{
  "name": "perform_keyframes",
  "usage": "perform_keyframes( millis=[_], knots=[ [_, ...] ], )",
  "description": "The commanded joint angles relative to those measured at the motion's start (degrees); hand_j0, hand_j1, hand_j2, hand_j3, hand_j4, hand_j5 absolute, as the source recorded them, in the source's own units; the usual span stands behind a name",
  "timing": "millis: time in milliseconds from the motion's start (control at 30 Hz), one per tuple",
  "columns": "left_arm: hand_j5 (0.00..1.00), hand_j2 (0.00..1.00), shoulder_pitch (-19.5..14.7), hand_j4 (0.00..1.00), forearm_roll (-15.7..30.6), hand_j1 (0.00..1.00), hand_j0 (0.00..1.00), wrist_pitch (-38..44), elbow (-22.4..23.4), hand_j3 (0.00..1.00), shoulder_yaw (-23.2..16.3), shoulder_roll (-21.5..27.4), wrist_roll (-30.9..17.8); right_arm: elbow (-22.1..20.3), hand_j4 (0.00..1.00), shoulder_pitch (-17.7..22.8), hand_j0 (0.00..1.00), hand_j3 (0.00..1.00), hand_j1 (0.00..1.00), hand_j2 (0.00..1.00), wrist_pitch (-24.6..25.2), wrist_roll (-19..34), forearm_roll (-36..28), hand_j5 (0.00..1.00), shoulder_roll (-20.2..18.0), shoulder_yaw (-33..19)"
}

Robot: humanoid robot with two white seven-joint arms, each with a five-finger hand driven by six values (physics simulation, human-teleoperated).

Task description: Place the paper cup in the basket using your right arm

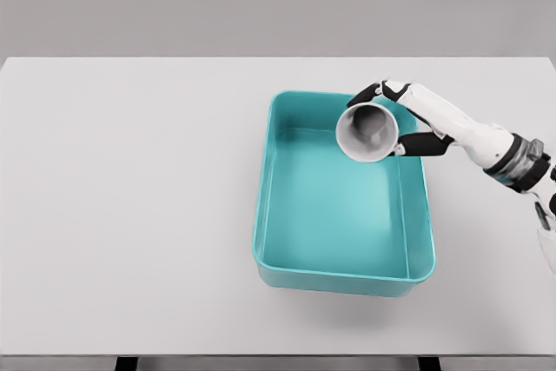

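A teal rectangular basket (276, 215) sits on the white table, a little right of centre. My right hand (401, 119) comes in from the right edge and is shut on a white paper cup (367, 132). The cup hangs above the basket's far right corner, tipped so its open mouth faces the camera. One dark-tipped finger curls over the cup's top and the thumb presses below it. The left arm does not show.
The white table (130, 215) stretches wide to the left of the basket, and its far edge meets a grey wall. The table's front edge runs along the bottom of the view.
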Motion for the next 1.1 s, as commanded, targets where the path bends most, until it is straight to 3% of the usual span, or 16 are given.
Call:
perform_keyframes(
  millis=[0,767,800,833,867,933,1067],
  knots=[
    [1.00,1.00,0.0,1.00,-0.1,1.00,1.00,0.0,0.0,1.00,0.0,0.0,0.0,-0.1,0.48,0.0,0.48,0.48,0.48,0.48,0.0,0.0,0.9,0.48,-0.3,1.8],
    [1.00,1.00,0.0,1.00,0.0,1.00,1.00,0.0,0.0,1.00,0.0,0.0,0.0,-0.1,0.48,-0.8,0.48,0.48,0.48,0.48,0.0,0.0,15.1,0.48,-0.3,9.1],
    [1.00,1.00,0.0,1.00,-0.1,1.00,1.00,0.0,0.0,1.00,0.0,0.0,0.0,-0.1,0.50,-0.8,0.50,0.50,0.50,0.50,0.0,0.0,15.2,0.50,-0.3,9.3],
    [1.00,1.00,0.0,1.00,0.0,1.00,1.00,0.0,0.0,1.00,0.0,0.0,0.0,-0.1,0.61,-0.7,0.61,0.61,0.61,0.61,0.0,0.0,15.2,0.61,-0.3,9.5],
    [1.00,1.00,0.0,1.00,0.0,1.00,1.00,0.0,0.0,1.00,0.0,0.0,0.0,-0.2,0.78,-0.7,0.78,0.78,0.78,0.78,0.0,0.0,15.2,0.78,-0.3,9.5],
    [1.00,1.00,0.0,1.00,0.0,1.00,1.00,0.0,0.0,1.00,0.0,0.0,0.1,-0.7,0.93,-0.7,0.93,0.93,0.93,0.93,0.0,0.0,15.2,0.93,-0.3,9.7],
    [1.00,1.00,0.0,1.00,0.0,1.00,1.00,0.0,0.0,1.00,0.0,0.0,0.0,-0.9,0.95,-0.7,0.95,0.95,0.95,0.95,0.0,0.0,15.2,0.95,-0.4,9.7]
  ],
)
